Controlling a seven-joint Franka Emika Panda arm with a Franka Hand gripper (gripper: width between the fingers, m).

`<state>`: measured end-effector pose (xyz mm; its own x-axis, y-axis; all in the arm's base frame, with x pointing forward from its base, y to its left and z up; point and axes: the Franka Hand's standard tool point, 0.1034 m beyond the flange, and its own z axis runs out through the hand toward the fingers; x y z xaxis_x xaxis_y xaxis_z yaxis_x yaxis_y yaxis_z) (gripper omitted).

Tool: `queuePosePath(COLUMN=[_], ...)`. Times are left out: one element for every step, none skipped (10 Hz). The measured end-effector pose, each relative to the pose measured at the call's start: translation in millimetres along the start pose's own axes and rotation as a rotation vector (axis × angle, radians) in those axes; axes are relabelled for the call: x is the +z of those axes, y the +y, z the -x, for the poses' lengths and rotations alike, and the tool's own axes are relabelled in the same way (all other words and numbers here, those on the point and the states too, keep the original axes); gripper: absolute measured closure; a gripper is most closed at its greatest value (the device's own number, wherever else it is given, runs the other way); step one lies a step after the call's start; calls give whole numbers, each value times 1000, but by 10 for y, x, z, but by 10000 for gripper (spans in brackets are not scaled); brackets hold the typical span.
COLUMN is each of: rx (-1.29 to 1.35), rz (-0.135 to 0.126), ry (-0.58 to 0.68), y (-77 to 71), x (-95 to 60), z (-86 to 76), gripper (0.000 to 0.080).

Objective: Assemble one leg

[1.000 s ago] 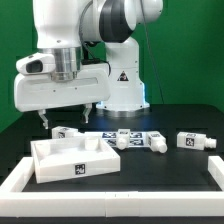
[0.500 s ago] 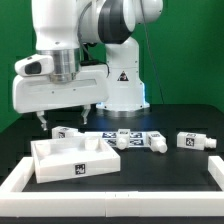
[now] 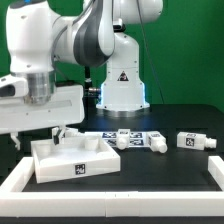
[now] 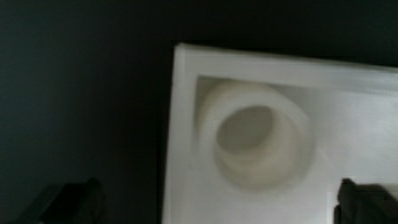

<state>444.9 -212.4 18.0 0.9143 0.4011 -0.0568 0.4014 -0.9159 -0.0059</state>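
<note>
end effector [image 3: 37, 137] above tabletop [image 3: 55, 166], leg [image 3: 127, 141] — well apart

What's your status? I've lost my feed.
Gripper open, empty, over white tray part. Leg pieces lying loose, none held. Nothing blocking.

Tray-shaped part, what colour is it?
The tray-shaped part is white; exterior view shows it best.
</note>
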Motion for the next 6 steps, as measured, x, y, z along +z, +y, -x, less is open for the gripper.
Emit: queuePosePath(rx=[-7, -12, -10, -11, -11, -12], rz=[-1, -7, -8, -8, -8, -8], ry=[0, -2, -3, -4, -4, -4], y=[-8, -30, -19, -19, -20, -20], x=[52, 79, 81, 81, 81, 81], z=[-48, -58, -43, -43, -43, -43], gripper=[151, 151, 151, 151, 238, 373])
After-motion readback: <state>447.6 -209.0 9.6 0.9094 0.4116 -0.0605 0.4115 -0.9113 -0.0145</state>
